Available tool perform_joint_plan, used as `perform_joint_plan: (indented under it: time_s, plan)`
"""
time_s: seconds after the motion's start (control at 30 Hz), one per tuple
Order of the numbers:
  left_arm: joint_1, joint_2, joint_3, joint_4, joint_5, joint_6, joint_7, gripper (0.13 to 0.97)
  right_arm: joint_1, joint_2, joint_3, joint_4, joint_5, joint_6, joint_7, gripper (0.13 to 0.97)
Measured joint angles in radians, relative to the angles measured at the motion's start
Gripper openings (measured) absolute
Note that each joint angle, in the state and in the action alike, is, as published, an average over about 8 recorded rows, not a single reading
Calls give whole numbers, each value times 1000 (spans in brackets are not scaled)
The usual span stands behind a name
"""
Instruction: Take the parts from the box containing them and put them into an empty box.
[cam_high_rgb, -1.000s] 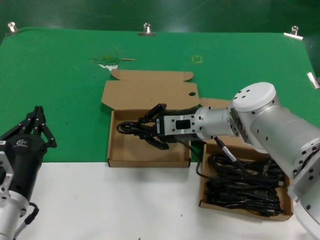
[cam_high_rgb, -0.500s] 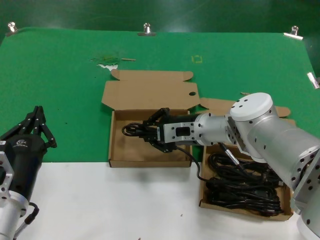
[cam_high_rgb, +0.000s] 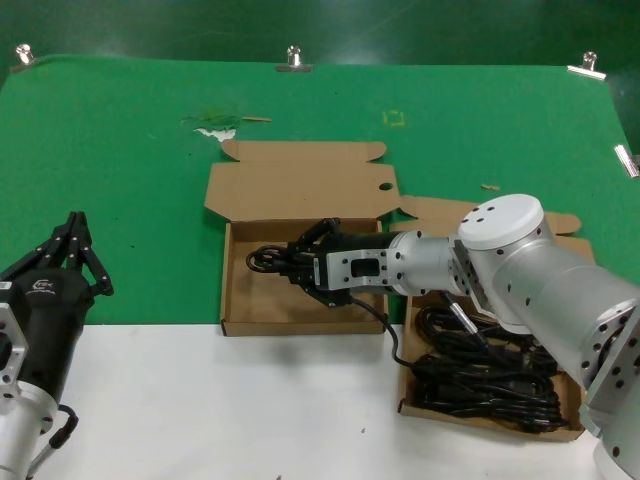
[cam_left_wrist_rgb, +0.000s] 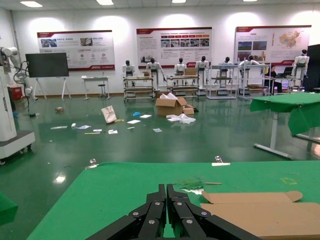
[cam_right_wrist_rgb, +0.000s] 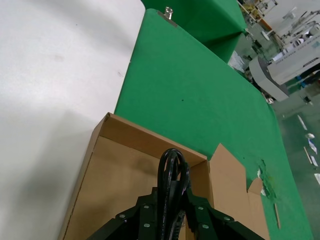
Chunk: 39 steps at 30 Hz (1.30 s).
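Right jaws: clamped on a coiled cable (cam_high_rgb: 268, 261), loop poking out past the fingertips.
Right gripper (cam_high_rgb: 303, 263): reaching sideways, low inside the empty box (cam_high_rgb: 250, 312), near its middle.
Empty box: at mid-table where green cloth (cam_high_rgb: 120, 190) meets the white front strip, lid flap (cam_high_rgb: 295, 184) laid open toward the far edge.
Full box (cam_high_rgb: 485, 417): at front right, piled with remaining cables (cam_high_rgb: 480, 375).
Left jaws: pressed together, holding nothing.
Left gripper (cam_high_rgb: 72, 245): parked by the left edge.
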<state>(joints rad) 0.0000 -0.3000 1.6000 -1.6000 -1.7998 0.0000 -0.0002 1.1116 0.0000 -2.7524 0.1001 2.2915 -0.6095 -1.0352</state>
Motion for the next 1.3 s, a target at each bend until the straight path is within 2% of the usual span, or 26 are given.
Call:
perform_joint_plan:
  time_s: [0.27, 0.57, 0.87, 1.1, 1.17, 1.3]
  plan:
    - [0, 0, 0, 0, 0, 0, 0, 151, -6, 0, 0, 7, 16, 9, -22, 238]
    - [0, 0, 0, 0, 0, 0, 0, 151, -9, 0, 0, 13, 36, 13, -42, 285]
    - [0, 0, 0, 0, 0, 0, 0, 152, -8, 0, 0, 13, 40, 15, -51, 398]
    - [0, 0, 0, 0, 0, 0, 0, 174, -13, 1, 5, 20, 38, 18, -47, 553]
    - [0, 0, 0, 0, 0, 0, 0, 185, -23, 4, 15, 32, 34, 23, -38, 576]
    - [0, 0, 0, 0, 0, 0, 0, 210, -58, 13, 51, 80, 17, 42, -3, 672]
